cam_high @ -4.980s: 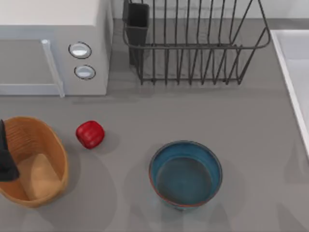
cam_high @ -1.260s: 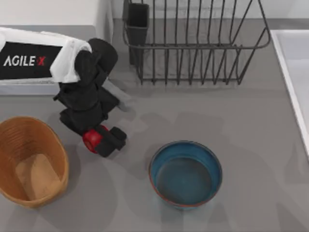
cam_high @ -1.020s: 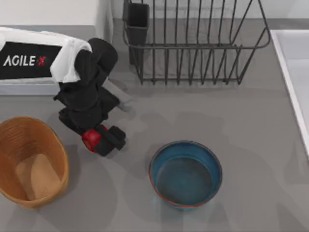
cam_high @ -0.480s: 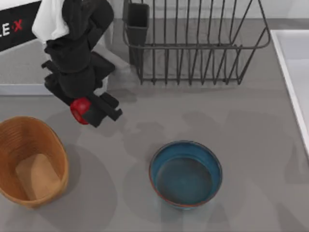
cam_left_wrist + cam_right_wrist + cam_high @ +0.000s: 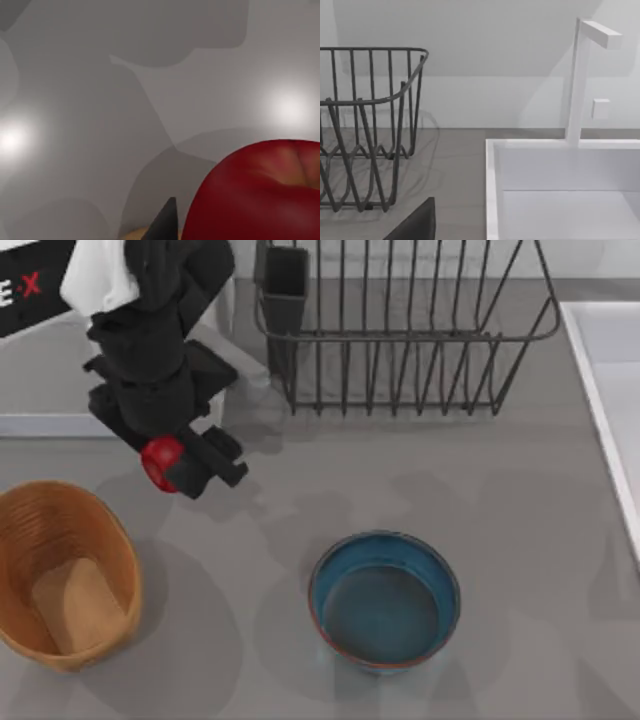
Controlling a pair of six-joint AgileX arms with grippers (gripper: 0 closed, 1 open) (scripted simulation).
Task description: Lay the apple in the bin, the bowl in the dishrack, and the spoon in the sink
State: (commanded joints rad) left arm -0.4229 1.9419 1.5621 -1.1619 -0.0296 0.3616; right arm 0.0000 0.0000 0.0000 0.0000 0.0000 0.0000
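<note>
Top view has the left claw (image 5: 185, 462) clamped on the apple (image 5: 162, 460), lifted off the surface (image 5: 520, 500) beside the bin (image 5: 60, 585) — glossy, round, probably slippery, so gripping across its widest part seems safest.

A grey countertop (image 5: 520, 540) under soft light meets a plain white wall (image 5: 485, 60), shadows pooling.

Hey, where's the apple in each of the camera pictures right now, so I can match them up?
Top view: the apple sits in the left pincer, above the table, up and right of the bin.
Left wrist view: the apple looms close, beside a dark fingertip.
Right wrist view: not in it.
Shared landmark: the grey table.
</note>
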